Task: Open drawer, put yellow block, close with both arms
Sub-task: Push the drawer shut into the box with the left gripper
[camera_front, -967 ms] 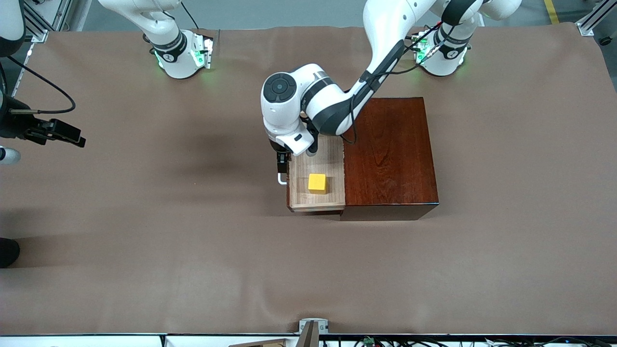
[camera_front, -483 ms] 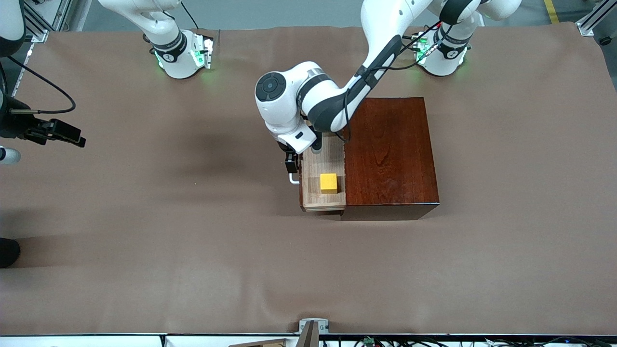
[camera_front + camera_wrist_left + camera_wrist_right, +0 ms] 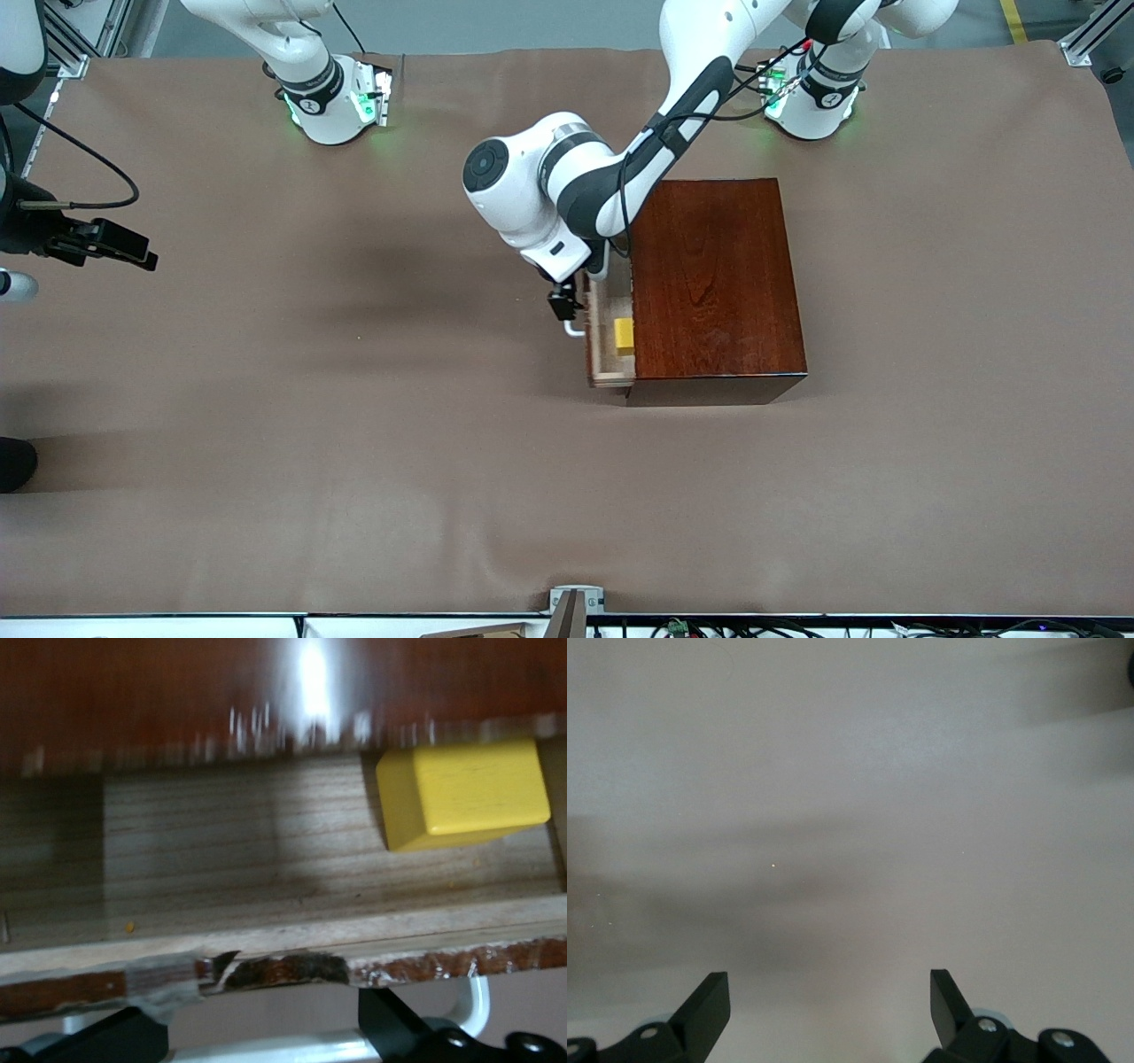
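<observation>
A dark wooden box (image 3: pixel 718 288) stands mid-worktop (image 3: pixel 354 443) on the brown cover, nearer the left arm's end, and the drawer (image 3: pixel 605 335) sticks out of its side toward the right arm's end, now only a narrow strip of pale wood. The yellow block (image 3: pixel 625 334) lies in the drawer, half hidden under the box's top edge in the front view (the left wrist view shows most of it, resting on the drawer floor close to one side wall). The left gripper (image 3: pixel 562 307) is at the white handle (image 3: pixel 574 330), its fingers (image 3: pixel 394 1028) spread apart along the bar, not pinching it. Compared with a second ago the drawer has slid well into the box, and the left arm's wrist has moved with it toward the box. The right gripper (image 3: pixel 828 1005) waits over bare worktop at the right arm's end, well apart from the box, fingers wide open and holding nothing. Around the box the brown cover lies bare on every side, with wide room toward the front camera.
</observation>
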Robot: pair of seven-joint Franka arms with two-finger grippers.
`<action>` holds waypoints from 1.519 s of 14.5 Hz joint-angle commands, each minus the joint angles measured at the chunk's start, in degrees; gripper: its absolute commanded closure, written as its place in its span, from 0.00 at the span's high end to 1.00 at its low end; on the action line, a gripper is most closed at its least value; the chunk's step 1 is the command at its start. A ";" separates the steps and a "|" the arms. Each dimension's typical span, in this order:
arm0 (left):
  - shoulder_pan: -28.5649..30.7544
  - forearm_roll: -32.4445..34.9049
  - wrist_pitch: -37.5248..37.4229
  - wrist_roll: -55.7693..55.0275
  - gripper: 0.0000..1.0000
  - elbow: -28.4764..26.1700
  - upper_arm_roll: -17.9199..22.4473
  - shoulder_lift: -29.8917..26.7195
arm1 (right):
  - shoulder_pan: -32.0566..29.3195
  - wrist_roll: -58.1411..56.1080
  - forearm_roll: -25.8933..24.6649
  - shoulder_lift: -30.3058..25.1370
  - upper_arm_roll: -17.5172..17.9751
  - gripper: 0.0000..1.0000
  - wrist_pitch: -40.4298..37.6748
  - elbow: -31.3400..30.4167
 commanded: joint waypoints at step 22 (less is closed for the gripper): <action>-0.70 9.05 -11.39 3.90 1.00 0.14 1.48 -11.91 | -0.81 -0.35 -1.03 -1.08 0.70 1.00 -0.04 -0.67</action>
